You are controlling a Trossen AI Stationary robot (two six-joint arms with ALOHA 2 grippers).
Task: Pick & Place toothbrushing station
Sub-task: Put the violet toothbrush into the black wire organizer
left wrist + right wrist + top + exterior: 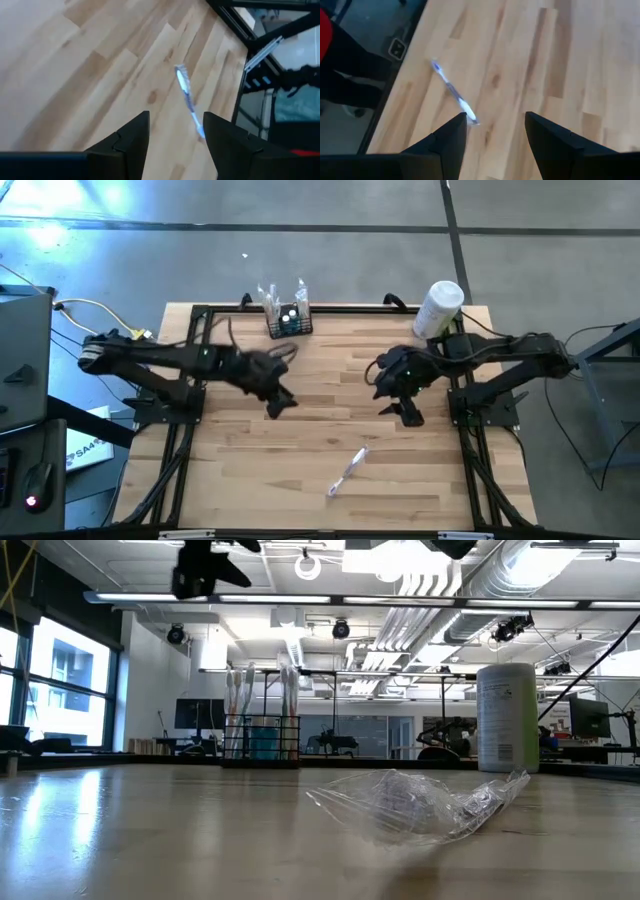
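Both tools hang open and empty above mid-table, the left tool nearer the black toothbrush rack at the far edge, the right tool nearer the wrapped toothbrush lying slantwise toward the near edge.

Pale wooden table (smooth, satin sheen), crinkled clear plastic wrapper, black wire rack
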